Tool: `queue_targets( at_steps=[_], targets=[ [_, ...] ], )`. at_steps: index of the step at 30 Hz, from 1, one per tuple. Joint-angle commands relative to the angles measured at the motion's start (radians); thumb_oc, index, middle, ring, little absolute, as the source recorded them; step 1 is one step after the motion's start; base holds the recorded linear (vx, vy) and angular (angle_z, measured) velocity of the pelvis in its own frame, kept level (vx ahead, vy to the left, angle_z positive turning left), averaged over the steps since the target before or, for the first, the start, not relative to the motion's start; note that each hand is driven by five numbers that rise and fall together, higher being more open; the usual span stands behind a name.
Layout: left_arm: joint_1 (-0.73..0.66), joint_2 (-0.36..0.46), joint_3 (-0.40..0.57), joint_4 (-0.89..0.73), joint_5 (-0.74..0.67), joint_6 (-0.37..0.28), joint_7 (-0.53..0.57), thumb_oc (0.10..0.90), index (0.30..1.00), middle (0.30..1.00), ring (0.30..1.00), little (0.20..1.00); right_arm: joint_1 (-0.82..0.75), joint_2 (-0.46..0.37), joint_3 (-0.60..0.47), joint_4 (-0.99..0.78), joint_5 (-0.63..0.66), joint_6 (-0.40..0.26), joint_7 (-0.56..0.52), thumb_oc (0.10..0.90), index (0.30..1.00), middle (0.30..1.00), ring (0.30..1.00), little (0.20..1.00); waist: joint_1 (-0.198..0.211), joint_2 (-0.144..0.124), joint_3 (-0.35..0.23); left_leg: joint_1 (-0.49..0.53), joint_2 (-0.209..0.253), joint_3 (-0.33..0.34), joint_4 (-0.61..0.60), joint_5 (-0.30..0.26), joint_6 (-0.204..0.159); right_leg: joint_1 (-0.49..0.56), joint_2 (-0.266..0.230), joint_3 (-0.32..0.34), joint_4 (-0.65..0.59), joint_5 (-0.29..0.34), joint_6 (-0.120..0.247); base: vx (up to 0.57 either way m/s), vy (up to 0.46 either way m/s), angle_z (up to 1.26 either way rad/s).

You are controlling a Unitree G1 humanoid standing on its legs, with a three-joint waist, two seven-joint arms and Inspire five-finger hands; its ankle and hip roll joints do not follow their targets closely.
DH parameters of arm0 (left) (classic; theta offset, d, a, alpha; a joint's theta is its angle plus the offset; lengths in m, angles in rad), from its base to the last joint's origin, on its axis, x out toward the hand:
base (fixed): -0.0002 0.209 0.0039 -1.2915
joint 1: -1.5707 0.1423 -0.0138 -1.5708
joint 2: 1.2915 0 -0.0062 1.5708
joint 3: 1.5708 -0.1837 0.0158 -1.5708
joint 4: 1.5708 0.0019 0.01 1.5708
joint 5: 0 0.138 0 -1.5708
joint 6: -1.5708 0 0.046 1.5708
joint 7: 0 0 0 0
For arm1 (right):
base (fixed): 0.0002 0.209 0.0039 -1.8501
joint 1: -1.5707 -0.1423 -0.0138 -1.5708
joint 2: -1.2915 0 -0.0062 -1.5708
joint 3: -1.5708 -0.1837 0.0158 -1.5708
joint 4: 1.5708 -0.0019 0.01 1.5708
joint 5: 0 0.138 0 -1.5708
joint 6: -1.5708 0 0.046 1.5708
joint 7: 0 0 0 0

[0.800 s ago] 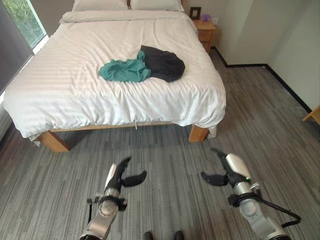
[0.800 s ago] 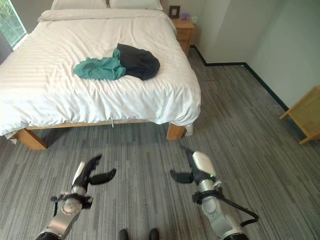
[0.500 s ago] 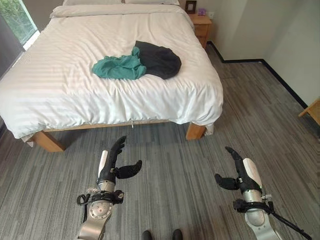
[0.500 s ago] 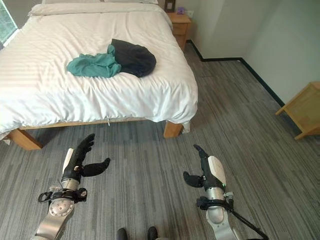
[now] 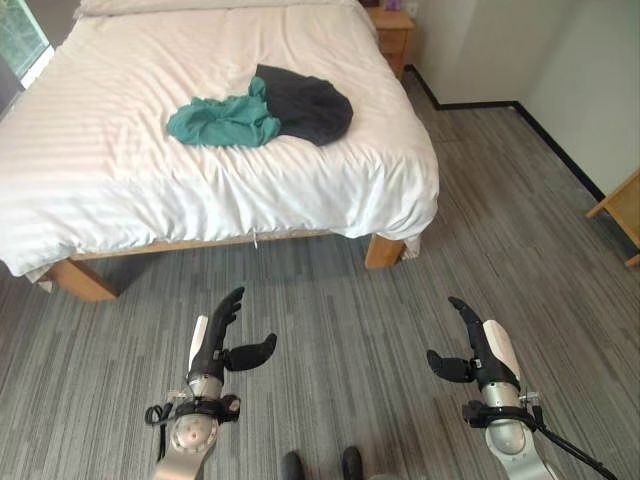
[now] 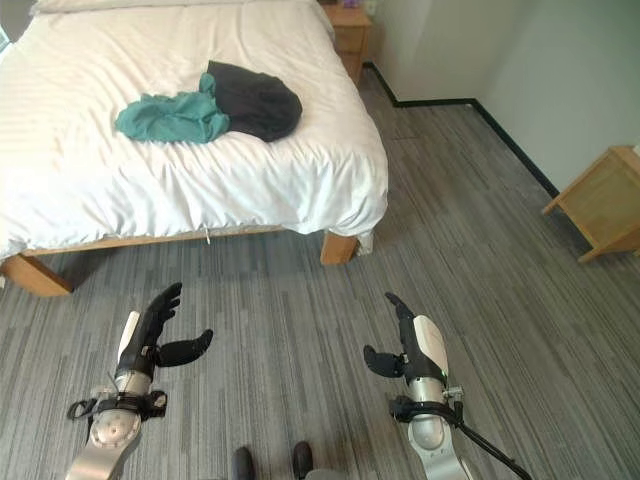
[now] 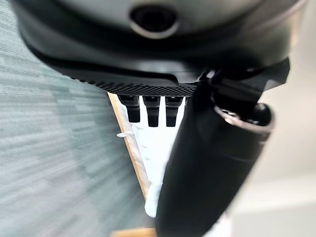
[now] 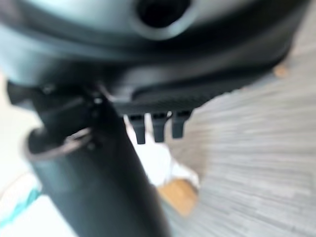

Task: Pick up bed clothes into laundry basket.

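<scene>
Camera shifted since earlier frames: bed (image 5: 120, 190) higher and nearer in view, headboard end cut off; clothes not displaced on the bed. Both arms turned so fingers point toward the bed.

Left hand (image 5: 212, 345): fingers straight, thumb spread wide, holding nothing, over floor (image 5: 340, 310) short of the bed's near edge. Right hand (image 5: 478, 347): same pose, fingers straight, thumb out, empty, over floor off the near right corner of the bed.

Clothes, count 2: teal garment (image 5: 222, 120) and dark garment (image 5: 305, 103), touching, bunched on the white cover, toward the bed's right half, set back from the near edge. Well apart from both hands.

Bed legs visible, count 2: near left corner (image 5: 80, 280), near right corner (image 5: 383, 250). Cover overhangs the near edge and right edge.

Open carpet between hands and near edge; open strip along the bed's right edge up to the wall. Nightstand (image 5: 393, 35) at far right corner of bed. Wooden furniture, count 1, at right wall (image 6: 598, 205).
</scene>
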Motion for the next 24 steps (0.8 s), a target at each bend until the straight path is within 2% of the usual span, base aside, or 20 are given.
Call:
queue_targets(
  at_steps=[1,3,4,5,10,11,12,16,17,18,21,22,23,24],
  targets=[
    [0.004,0.091,0.064,-0.087,0.025,-0.054,0.031,0.8,0.9,0.9,0.9,0.9,-0.072,-0.019,-0.115,-0.019,-0.018,-0.024,-0.038,0.8,0.9,0.9,0.9,0.9,0.016,-0.093,-0.015,0.158,0.028,-0.023,-0.077,-0.116,-0.124,-0.068,-0.09,0.008,-0.16,0.092,0.062,0.28,-0.062,0.47],
    [0.005,0.09,0.063,-0.086,0.025,-0.054,0.031,0.8,0.9,0.9,0.9,0.9,-0.072,-0.021,-0.115,-0.019,-0.018,-0.024,-0.038,0.8,0.9,0.9,0.9,0.9,0.01,-0.083,-0.014,0.162,0.038,-0.029,-0.077,-0.12,-0.125,-0.048,-0.083,-0.003,-0.188,0.103,0.062,0.3,-0.078,0.36],
    [-0.027,0.09,0.049,-0.078,0.042,-0.049,0.032,0.8,0.9,0.9,0.9,0.9,-0.05,-0.016,-0.113,-0.002,-0.021,-0.01,-0.031,0.8,0.9,0.9,0.9,0.9,-0.032,-0.083,-0.011,0.211,0.041,-0.055,-0.077,-0.168,-0.149,-0.133,-0.081,0.001,-0.319,0.173,0.088,0.59,-0.192,0.58],
    [-0.032,0.086,0.044,-0.07,0.047,-0.052,0.033,0.8,0.9,0.9,0.9,0.9,-0.042,-0.014,-0.112,0.001,-0.021,-0.009,-0.03,0.8,0.9,0.9,0.9,0.9,-0.046,-0.076,-0.015,0.229,0.047,-0.06,-0.077,-0.188,-0.155,-0.154,-0.074,-0.011,-0.322,0.183,0.091,0.59,-0.19,0.54],
    [-0.033,0.085,0.043,-0.068,0.047,-0.053,0.034,0.8,0.9,0.9,0.9,0.9,-0.042,-0.014,-0.112,0.001,-0.021,-0.01,-0.03,0.8,0.9,0.9,0.9,0.9,-0.048,-0.071,-0.017,0.228,0.052,-0.061,-0.077,-0.191,-0.156,-0.154,-0.071,-0.014,-0.322,0.181,0.091,0.18,-0.091,0.5],
    [-0.023,0.065,-0.01,-0.089,0.071,-0.065,0.015,0.8,0.9,0.9,0.9,0.9,0.037,0.007,-0.122,-0.003,0.001,-0.034,-0.021,0.8,0.9,0.9,0.9,0.9,-0.124,-0.043,-0.051,0.309,0.095,-0.091,-0.042,-0.187,-0.191,-0.125,-0.043,0.073,-0.304,0.234,0.046,0.89,-0.471,-0.12],
    [-0.015,0.058,-0.022,-0.091,0.07,-0.065,0.01,0.8,0.9,0.9,0.9,0.9,0.038,0.003,-0.122,0.007,0.009,-0.041,-0.022,0.8,0.9,0.9,0.9,0.9,-0.13,-0.015,-0.052,0.289,0.129,-0.081,0.05,-0.137,-0.205,-0.097,-0.025,0.067,-0.305,0.224,0.034,0.89,-0.472,0.23],
    [-0.015,0.058,-0.022,-0.091,0.07,-0.065,0.01,0.8,0.9,0.9,0.9,0.9,0.038,0.003,-0.121,0.007,0.009,-0.041,-0.022,0.8,0.9,0.9,0.9,0.9,-0.132,-0.016,-0.054,0.286,0.128,-0.083,0.05,-0.135,-0.205,-0.098,-0.027,0.065,-0.305,0.224,0.034,0.17,-0.169,0.29],
    [-0.041,0.061,-0.053,-0.14,0.03,-0.08,-0.005,0.8,0.9,0.9,0.9,0.9,-0.026,-0.046,-0.136,0.001,0.047,-0.042,-0.049,0.8,0.9,0.9,0.9,0.9,-0.065,-0.095,0.002,-0.029,0.087,-0.06,0.711,0.096,-0.214,0.09,-0.057,0.094,-0.324,0.147,-0.078,0.43,-0.581,-0.1],
    [-0.047,0.067,-0.052,-0.141,0.029,-0.079,-0.006,0.8,0.9,0.9,0.9,0.9,-0.032,-0.041,-0.138,0.004,0.049,-0.042,-0.05,0.8,0.9,0.9,0.9,0.9,-0.071,-0.095,0.003,-0.073,0.089,-0.071,0.764,0.085,-0.211,0.073,-0.057,0.087,-0.319,0.152,-0.077,0.43,-0.58,0.03],
    [-0.047,0.067,-0.052,-0.141,0.029,-0.079,-0.006,0.8,0.9,0.9,0.9,0.9,-0.032,-0.042,-0.137,0.004,0.049,-0.042,-0.05,0.8,0.9,0.9,0.9,0.9,-0.075,-0.092,-0.001,-0.083,0.091,-0.075,0.77,0.083,-0.211,0.067,-0.055,0.083,-0.319,0.152,-0.077,0.02,-0.014,-0.44],
    [-0.05,0.062,-0.055,-0.141,0.031,-0.079,0.001,0.8,0.9,0.9,0.9,0.9,-0.046,-0.047,-0.14,0.008,0.056,-0.035,-0.054,0.8,0.9,0.9,0.9,0.9,-0.055,-0.098,0.006,-0.141,0.074,-0.052,0.822,0.048,-0.207,0.102,-0.054,0.096,-0.323,0.134,-0.082,0.64,-0.127,-0.23],
    [-0.034,0.054,-0.043,-0.154,0.045,-0.086,0.019,0.8,0.9,0.9,0.9,0.9,-0.075,-0.051,-0.163,-0.006,0.071,-0.019,-0.074,0.8,0.9,0.9,0.9,0.9,-0.008,-0.095,0.003,-0.279,0.051,0.056,0.649,-0.011,-0.19,0.206,-0.044,0.131,-0.333,0.071,-0.072,0.63,-0.127,-0.04],
    [-0.035,0.055,-0.044,-0.155,0.045,-0.086,0.02,0.8,0.9,0.9,0.9,0.9,-0.075,-0.051,-0.164,-0.007,0.071,-0.018,-0.073,0.8,0.9,0.9,0.9,0.9,0.003,-0.106,0.0,-0.272,0.042,0.072,0.627,0.004,-0.186,0.199,-0.055,0.144,-0.334,0.076,-0.07,0.51,-0.067,-0.2]
  ],
)
